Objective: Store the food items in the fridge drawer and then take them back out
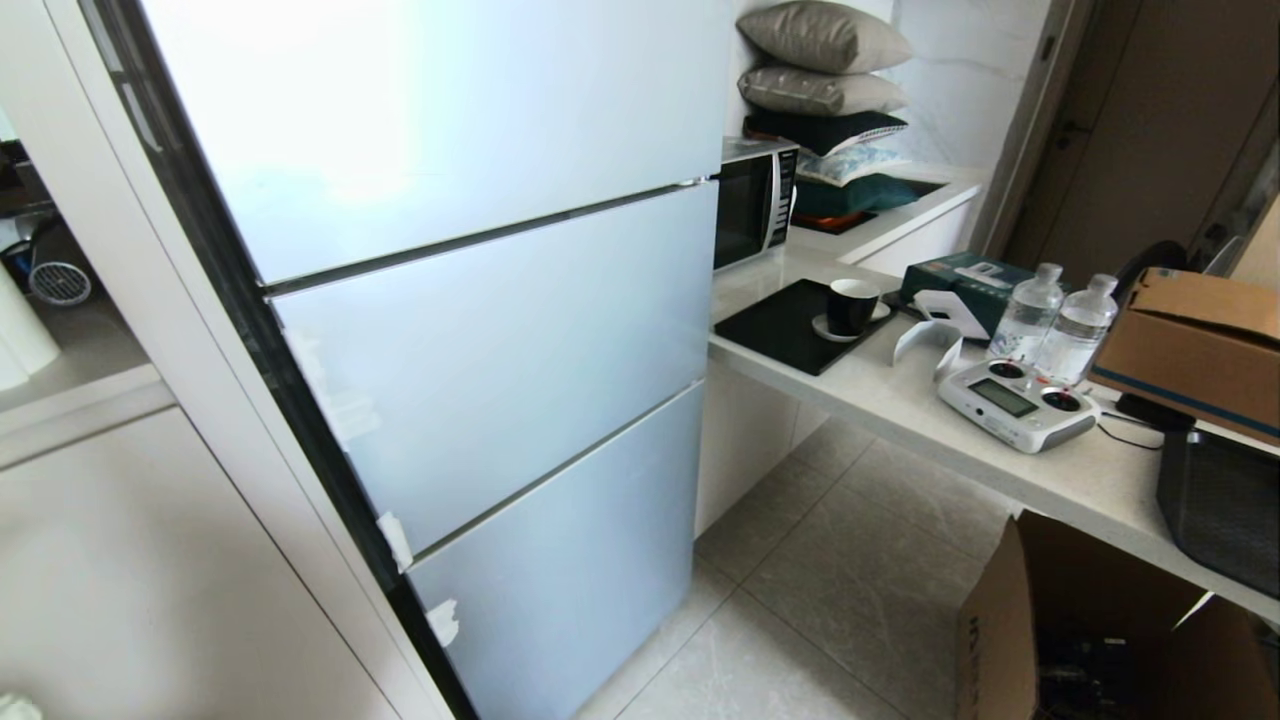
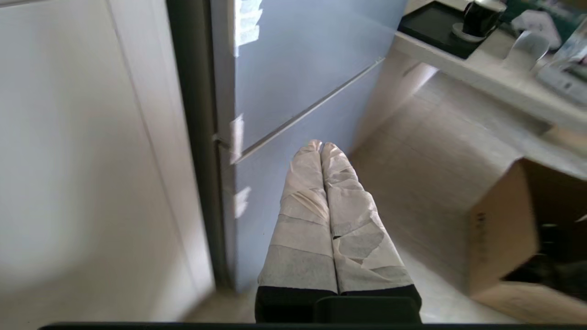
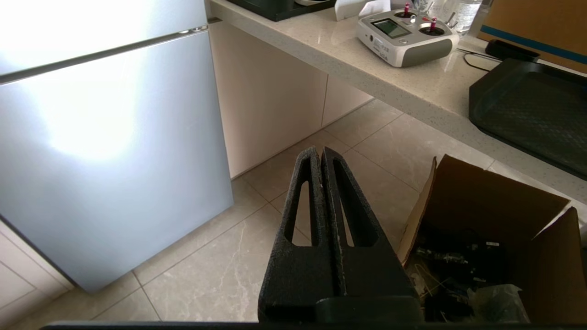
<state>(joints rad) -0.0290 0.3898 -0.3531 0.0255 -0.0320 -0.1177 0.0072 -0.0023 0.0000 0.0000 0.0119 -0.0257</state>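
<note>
A pale blue fridge point(image 1: 470, 330) with three stacked doors stands shut before me, scraps of white tape point(image 1: 395, 540) on its left edge. The fridge drawer and the food items are hidden or out of view. My left gripper point(image 2: 321, 145), its fingers wrapped in white tape, is shut on nothing and is held out in front of the fridge. My right gripper point(image 3: 319, 152), black, is shut and empty above the tiled floor, to the right of the fridge point(image 3: 105, 151). Neither arm shows in the head view.
A stone counter point(image 1: 900, 400) runs to the right of the fridge with a microwave point(image 1: 752, 200), a black cup point(image 1: 852, 305) on a dark tray, two water bottles point(image 1: 1055, 320), a remote controller point(image 1: 1015, 402) and a cardboard box point(image 1: 1190, 350). An open carton point(image 1: 1090, 640) sits on the floor.
</note>
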